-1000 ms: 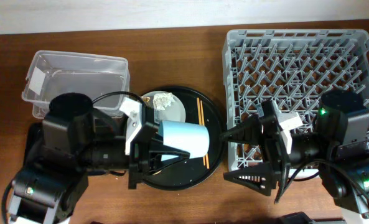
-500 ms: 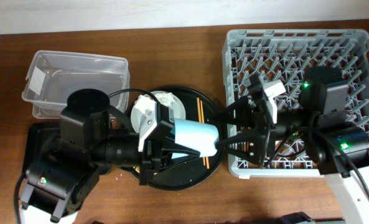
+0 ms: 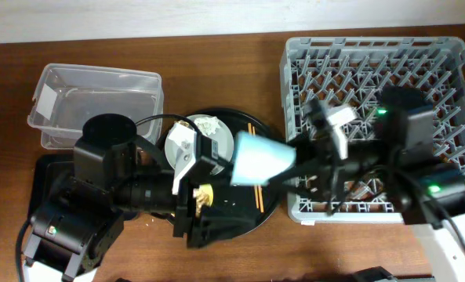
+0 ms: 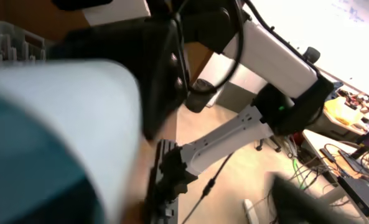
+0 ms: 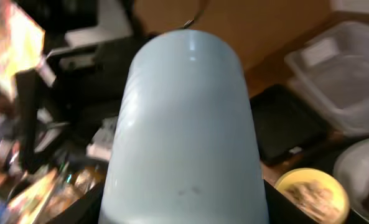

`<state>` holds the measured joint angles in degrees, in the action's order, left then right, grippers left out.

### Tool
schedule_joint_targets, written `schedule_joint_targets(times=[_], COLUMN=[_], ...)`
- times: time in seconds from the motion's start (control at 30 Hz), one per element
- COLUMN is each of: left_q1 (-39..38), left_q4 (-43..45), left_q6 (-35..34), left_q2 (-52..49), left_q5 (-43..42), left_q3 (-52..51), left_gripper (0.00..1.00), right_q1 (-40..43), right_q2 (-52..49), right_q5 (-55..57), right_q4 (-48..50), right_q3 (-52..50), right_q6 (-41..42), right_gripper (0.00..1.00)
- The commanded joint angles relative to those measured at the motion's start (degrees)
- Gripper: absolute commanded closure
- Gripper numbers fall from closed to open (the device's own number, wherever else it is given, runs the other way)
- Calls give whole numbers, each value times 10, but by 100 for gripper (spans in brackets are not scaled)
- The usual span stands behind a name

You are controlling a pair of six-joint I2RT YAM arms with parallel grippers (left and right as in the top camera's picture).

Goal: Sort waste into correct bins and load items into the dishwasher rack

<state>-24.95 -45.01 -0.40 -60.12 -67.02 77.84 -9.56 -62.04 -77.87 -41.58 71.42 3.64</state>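
The light blue cup (image 3: 259, 160) hangs above the round black tray, between the two arms. My right gripper (image 3: 293, 167) is shut on it; in the right wrist view the cup (image 5: 184, 124) fills the space between the black fingers. My left gripper (image 3: 215, 186) stands open just left of the cup, no longer touching it. The cup (image 4: 47, 137) is a blur in the left wrist view. Below lies the yellow bowl (image 3: 203, 195) with food scraps. A grey plate (image 3: 220, 135) carries the white napkin (image 3: 207, 124). Chopsticks (image 3: 252, 135) lie on the tray. The dishwasher rack (image 3: 373, 70) is at the right.
The clear tub (image 3: 99, 98) stands at the back left. A shallow black tray (image 3: 44, 168) lies partly under my left arm. The round black tray (image 3: 270, 142) sits between the tub and the rack, whose near-left corner is under my right arm.
My left gripper has opened and let go of the blue cup. The right gripper has closed on it, and the cup has shifted right toward the rack.
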Motion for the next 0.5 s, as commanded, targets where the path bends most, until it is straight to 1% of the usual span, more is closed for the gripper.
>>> schedule_joint_targets(times=[0.0,0.03,0.07,0.1,0.17,0.27,0.33,0.37,0.4,0.47], left_q1=[-1,-1,-1,-1,-1,-1,-1,-2,-1,-2], left_q4=[-4,-4,-4,-4,-4,-6,-8,-9,-9,-9], left_q6=[-2,-2,-2,-2,-2,-2,-2,-2,-2,-2], left_q2=[2,2,2,2,2,2,2,2,2,2], left_q5=[-4,-4,-4,-4,-4,-5,-5,-5,-4,-5], left_q3=[0,0,0,0,0,0,0,0,0,0], left_gripper=[1,1,1,1,1,1,1,1,1,1], right_q1=[100,132,151,165,172,173,185,193,194,194], right_q2=[52,71,83,88,69,-30,-127,-164,-192,-199], right_q5=[223,387,527,702,882,937,940,921,887,888], right_q4=[-121,-185,-234,-288,-347,-349,-320,-308,-288,-285], right_q3=[5,5,5,5,5,5,5,9,10,10], right_q6=[20,52,73,122,195,211,224,224,217,217], right_gripper=[53,52,52,52,53,52,53,53,52,52])
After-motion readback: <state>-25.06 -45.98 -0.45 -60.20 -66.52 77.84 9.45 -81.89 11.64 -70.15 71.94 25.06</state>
